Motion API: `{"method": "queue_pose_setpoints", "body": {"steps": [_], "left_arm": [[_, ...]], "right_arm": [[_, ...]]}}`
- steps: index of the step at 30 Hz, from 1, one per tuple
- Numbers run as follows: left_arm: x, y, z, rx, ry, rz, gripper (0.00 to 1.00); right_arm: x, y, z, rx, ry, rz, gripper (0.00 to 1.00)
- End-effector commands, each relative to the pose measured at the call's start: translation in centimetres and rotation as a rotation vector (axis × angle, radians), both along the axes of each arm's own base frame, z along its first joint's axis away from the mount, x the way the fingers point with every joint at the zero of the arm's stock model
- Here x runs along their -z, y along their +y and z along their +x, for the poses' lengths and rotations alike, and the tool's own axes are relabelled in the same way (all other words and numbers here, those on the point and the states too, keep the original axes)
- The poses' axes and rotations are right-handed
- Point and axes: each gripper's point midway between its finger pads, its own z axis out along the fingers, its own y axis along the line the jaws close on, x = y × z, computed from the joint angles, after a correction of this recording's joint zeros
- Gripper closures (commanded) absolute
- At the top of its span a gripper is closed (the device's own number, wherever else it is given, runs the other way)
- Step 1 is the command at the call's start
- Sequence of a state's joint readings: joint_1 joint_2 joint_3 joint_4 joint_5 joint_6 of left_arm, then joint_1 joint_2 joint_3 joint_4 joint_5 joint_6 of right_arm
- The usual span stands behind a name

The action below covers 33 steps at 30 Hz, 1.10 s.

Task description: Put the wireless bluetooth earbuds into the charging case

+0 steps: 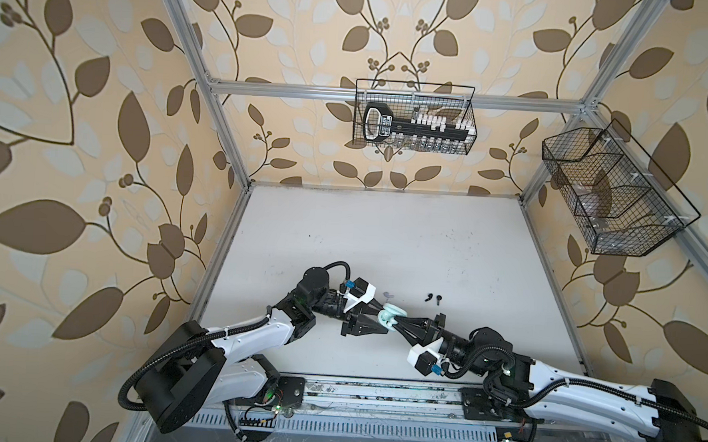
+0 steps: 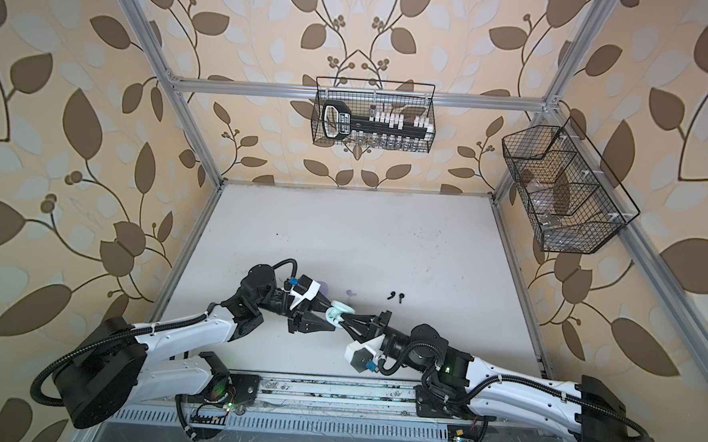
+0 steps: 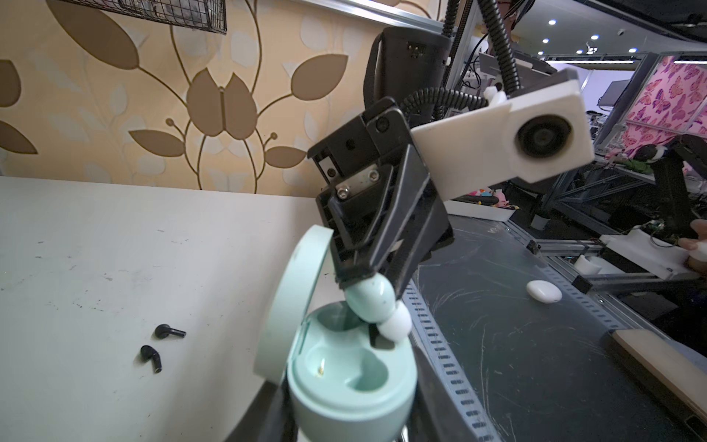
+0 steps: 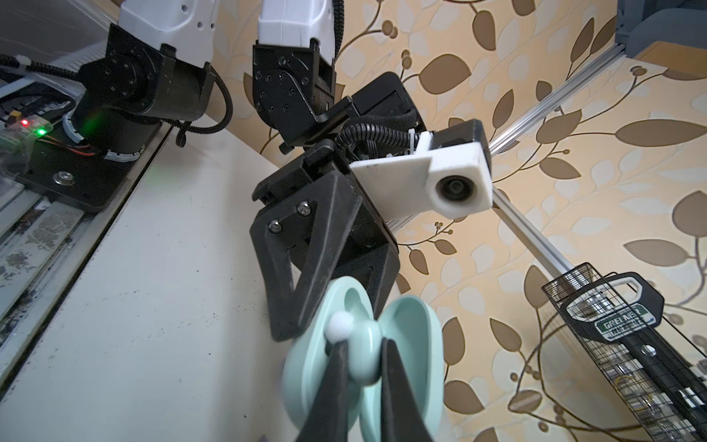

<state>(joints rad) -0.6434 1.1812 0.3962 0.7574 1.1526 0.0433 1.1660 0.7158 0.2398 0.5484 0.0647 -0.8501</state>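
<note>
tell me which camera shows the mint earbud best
The left wrist view: the mint earbud shows almost whole, white tip included, pinched in the right tool at the open charging case. The right wrist view has it close but partly behind the tool's fingers. In both top views it is too small to make out.

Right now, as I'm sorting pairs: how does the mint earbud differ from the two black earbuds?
The mint earbud is pinched in the right gripper at the open charging case; the black earbuds lie loose on the table. The mint earbud has a white tip; the black earbuds are dark all over, with plain stems. None is seated in a case.
</note>
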Motion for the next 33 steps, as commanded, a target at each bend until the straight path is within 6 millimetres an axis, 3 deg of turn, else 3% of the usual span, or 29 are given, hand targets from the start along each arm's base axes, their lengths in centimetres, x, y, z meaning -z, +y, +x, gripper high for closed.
{"method": "queue_pose_setpoints", "body": {"steps": [1,28,33], "left_arm": [[-1.0,-0.3,-0.8,0.066,-0.064,-0.018,1.00],[-0.7,-0.6,-1.2,0.066,-0.086,0.020,1.00],[-0.8,-0.5,-1.3,0.066,-0.091,0.012,1.00]], "right_arm": [[-0.7,0.0,0.6,0.042,-0.036,-0.018,1.00],[1.4,1.4,0.9,0.102,-0.087,-0.132,1.00],[1.9,1.6,0.4,0.073,-0.094,-0.143,0.85]]}}
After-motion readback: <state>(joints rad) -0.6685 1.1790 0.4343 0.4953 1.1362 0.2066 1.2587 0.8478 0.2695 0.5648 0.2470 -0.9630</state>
